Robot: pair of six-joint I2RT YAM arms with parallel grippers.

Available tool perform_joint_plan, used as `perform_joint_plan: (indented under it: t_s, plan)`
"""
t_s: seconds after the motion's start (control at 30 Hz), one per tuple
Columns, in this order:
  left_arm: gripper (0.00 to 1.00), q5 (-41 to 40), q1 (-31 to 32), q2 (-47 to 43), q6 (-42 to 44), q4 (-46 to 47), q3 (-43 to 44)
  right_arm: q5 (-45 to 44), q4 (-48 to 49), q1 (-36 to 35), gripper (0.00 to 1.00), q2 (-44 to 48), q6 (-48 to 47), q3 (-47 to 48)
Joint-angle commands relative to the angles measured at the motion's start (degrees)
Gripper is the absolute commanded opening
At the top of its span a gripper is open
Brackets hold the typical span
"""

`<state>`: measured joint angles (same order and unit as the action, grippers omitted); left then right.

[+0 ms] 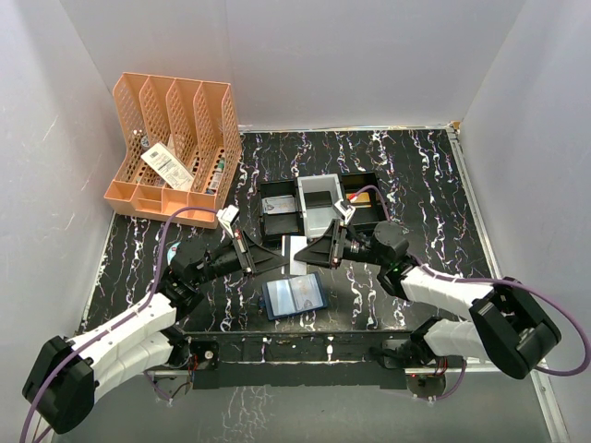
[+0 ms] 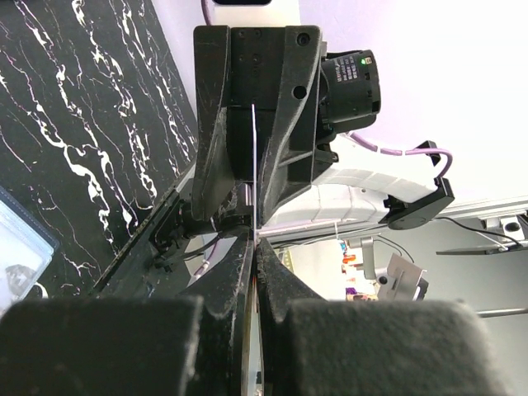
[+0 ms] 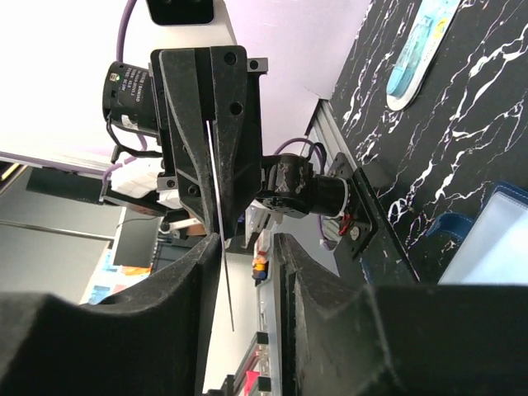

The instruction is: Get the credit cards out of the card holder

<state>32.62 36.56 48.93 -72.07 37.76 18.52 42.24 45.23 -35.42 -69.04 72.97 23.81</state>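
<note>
Card holder nearest, lying open on surface, faces up; can't tell if slots hold more cards. Just beyond, mid-air: left pincer pressed together on one thin credit card, right pincer spread around the same card, not gripping. Looks like handover. Farther back, black tray holds something flat, unclear. Task partway at best: one card out, not yet set down.

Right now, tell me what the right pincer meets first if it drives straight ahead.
The credit card, held edge-on in the left pincer, already between the fingers of the right pincer; behind it, the left pincer itself, though depth is unclear.
</note>
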Motion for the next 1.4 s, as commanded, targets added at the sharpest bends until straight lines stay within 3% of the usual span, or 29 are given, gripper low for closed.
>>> perform_joint_plan:
  t_s: [0.0,0.47,0.7,0.77,0.83,0.9,1.03,1.1,1.2,1.37]
  plan:
    - [0.00,1.17,-0.04,-1.62,0.59,0.64,0.98,1.26,11.55,-0.08,0.28,-0.76,3.26,-1.40]
    - [0.00,2.21,-0.08,-1.33,2.04,-1.65,1.06,0.83,11.34,0.33,0.01,-0.01,2.76,-2.18]
    - [0.00,1.72,-0.08,-2.50,3.50,-4.65,1.30,0.30,10.80,0.27,0.00,0.85,3.06,-1.92]
    - [0.18,1.40,-0.05,-2.97,4.15,-6.43,1.46,-0.10,9.42,0.29,0.00,1.47,2.51,-1.87]
    - [0.43,0.37,-0.08,-3.78,5.78,-10.24,2.27,-0.62,6.84,0.27,0.00,2.39,1.16,-1.53]
    - [0.59,-1.91,-0.09,-5.56,8.60,-17.39,3.78,-1.30,1.99,0.68,0.00,3.77,-2.38,-0.53]
    - [0.80,-8.51,-0.04,-8.53,13.52,-33.61,7.48,-7.01,-22.32,4.91,0.00,7.40,-17.95,7.35]
    - [0.94,-12.75,-0.08,-9.24,15.68,-41.10,9.62,-10.72,-34.18,7.35,0.00,7.49,-25.38,12.80]
    - [0.99,-19.26,-0.15,-8.98,19.58,-50.72,12.72,-14.03,-43.68,8.50,0.00,5.96,-32.86,19.60]
    - [0.99,-29.92,-0.21,-4.09,26.24,-63.82,20.30,-15.12,-48.14,8.45,0.00,1.32,-39.71,26.31]
